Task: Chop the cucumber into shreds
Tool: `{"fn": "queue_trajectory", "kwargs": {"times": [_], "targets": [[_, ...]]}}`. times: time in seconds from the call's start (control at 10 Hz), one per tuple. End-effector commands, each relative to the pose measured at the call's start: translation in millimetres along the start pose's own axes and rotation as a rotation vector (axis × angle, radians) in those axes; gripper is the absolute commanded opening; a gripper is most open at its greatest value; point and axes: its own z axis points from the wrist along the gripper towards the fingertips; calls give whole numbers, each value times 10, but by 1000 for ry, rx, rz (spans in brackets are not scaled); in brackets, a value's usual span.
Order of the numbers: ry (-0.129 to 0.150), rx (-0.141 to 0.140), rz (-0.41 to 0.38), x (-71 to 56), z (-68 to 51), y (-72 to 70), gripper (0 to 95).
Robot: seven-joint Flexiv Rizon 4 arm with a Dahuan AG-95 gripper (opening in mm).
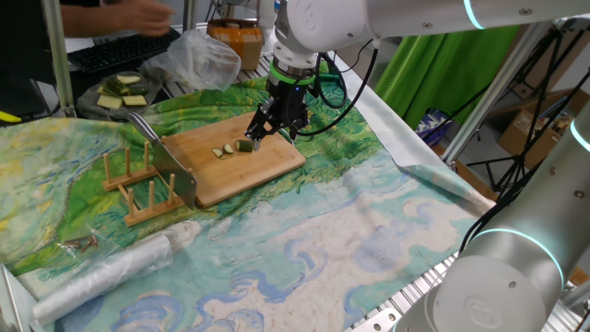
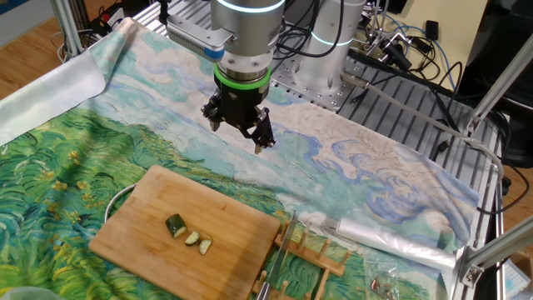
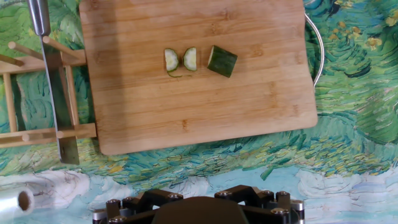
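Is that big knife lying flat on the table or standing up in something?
Standing on edge. The knife sits slotted between the pegs of the wooden rack beside the cutting board, handle pointing up and away.

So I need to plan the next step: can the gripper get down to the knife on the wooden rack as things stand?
Probably yes. The gripper hangs open and empty above the cloth, the knife stands exposed on edge between the pegs of the wooden rack beside the cutting board, with nothing over it.

Robotics lab: aluminium frame [image 2: 487, 92], cable bundles [image 2: 391, 50], cardboard boxes [image 1: 535, 129], keyboard [image 1: 111, 51].
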Motion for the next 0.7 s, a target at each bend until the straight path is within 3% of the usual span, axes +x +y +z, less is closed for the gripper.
{"fn": "queue_trajectory", "kwargs": {"times": [0.1,0.7], "targets": [[-241,-208,47,0,0,-1,0],[-241,-208,42,-11,38,14,0]]}}
